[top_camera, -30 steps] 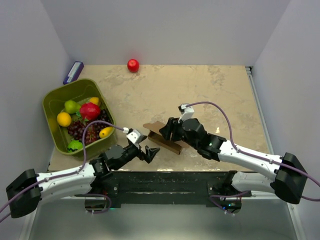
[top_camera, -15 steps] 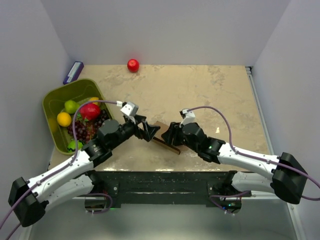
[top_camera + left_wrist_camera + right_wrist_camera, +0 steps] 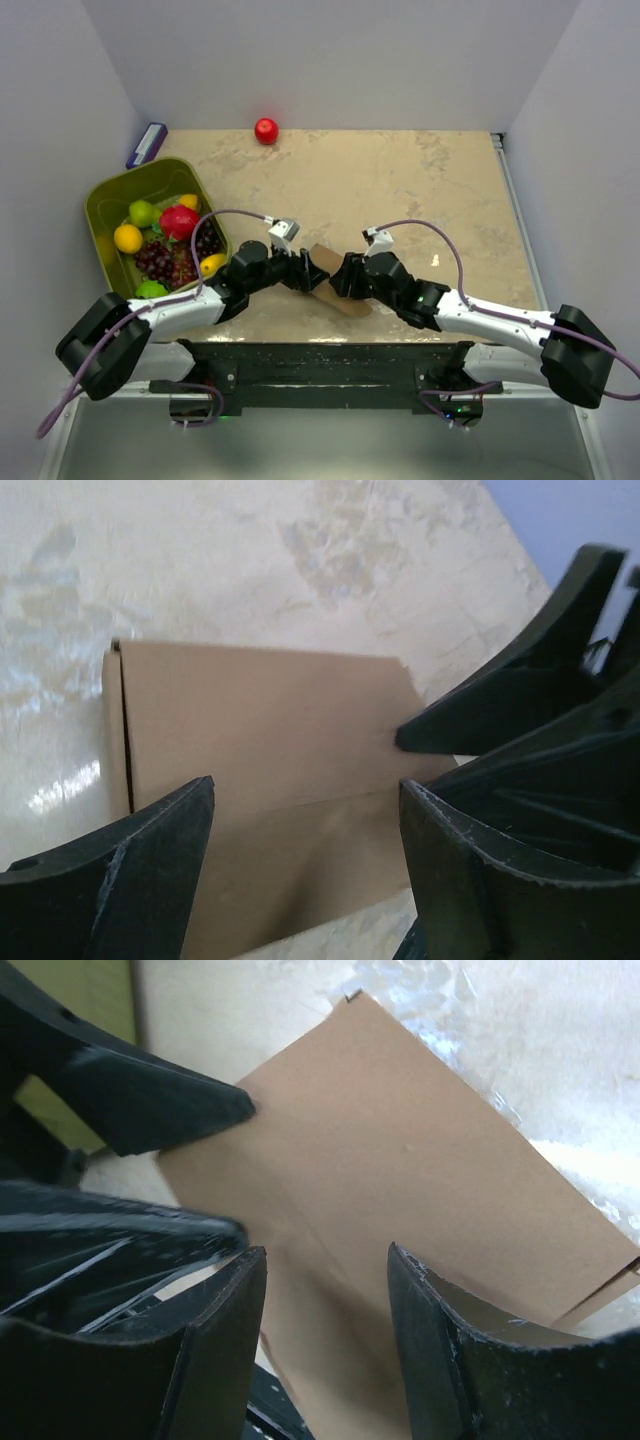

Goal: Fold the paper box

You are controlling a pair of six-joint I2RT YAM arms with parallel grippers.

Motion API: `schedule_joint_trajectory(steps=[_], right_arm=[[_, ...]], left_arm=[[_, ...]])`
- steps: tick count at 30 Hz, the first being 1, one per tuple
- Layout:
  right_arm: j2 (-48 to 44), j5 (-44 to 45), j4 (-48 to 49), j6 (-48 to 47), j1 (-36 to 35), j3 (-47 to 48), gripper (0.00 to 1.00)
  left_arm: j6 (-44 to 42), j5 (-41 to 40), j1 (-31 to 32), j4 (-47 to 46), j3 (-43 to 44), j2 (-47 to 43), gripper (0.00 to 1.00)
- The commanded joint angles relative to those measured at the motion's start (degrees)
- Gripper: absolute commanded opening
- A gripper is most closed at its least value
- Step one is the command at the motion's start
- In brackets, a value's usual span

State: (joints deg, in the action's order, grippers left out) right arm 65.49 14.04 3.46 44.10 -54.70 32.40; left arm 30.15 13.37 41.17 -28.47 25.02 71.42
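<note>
Both arms have white shells on the long links and black joints, with a big black housing at each base. The left gripper point(image 3: 303, 273) and the right gripper point(image 3: 342, 277) are matte black, with broad wedge-shaped fingers point(image 3: 130, 880) whose edges look a little scuffed. Behind each claw sits a small white block, and from it a thin purple-grey cable loops back.

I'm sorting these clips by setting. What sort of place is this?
Likely a lab test cell for robots: plain white walls box in a marbled table, with props laid out, a green bin of fruit, a red ball and a paper box.
</note>
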Motion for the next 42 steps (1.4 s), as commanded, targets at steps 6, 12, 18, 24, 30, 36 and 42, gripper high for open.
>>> schedule_joint_trajectory(steps=[6, 12, 18, 24, 30, 36, 42], right_arm=[[1.2, 3.0, 0.8, 4.2, -0.1, -3.0, 0.57], [-0.5, 5.0, -4.8, 2.9, -0.1, -0.1, 0.64], [-6.1, 7.8, -14.5, -2.7, 1.6, 4.9, 0.86], [-6.5, -3.5, -15.1, -1.0, 11.1, 2.6, 0.92], [-5.8, -10.6, -10.3, 4.1, 15.0, -3.0, 0.90], [-6.6, -14.0, -3.7, 12.9, 15.2, -9.1, 0.86], [-4.4, -15.3, 2.3, 17.3, 15.8, -12.8, 0.70]], left_arm=[[4.3, 3.2, 0.1, -10.2, -6.3, 5.8, 0.77], [1.7, 1.4, 0.1, -4.9, -3.7, 2.0, 0.79], [-1.1, -1.1, 0.0, 1.4, -0.6, -4.1, 0.85], [-3.8, -3.8, -0.6, 5.8, -0.1, -8.4, 0.88], [-4.8, -4.6, -1.3, 8.9, -0.8, -11.4, 0.90], [-6.9, -5.7, -1.4, 11.0, -0.7, -12.7, 0.90], [-8.8, -6.1, -1.4, 11.7, -0.7, -13.1, 0.90]])
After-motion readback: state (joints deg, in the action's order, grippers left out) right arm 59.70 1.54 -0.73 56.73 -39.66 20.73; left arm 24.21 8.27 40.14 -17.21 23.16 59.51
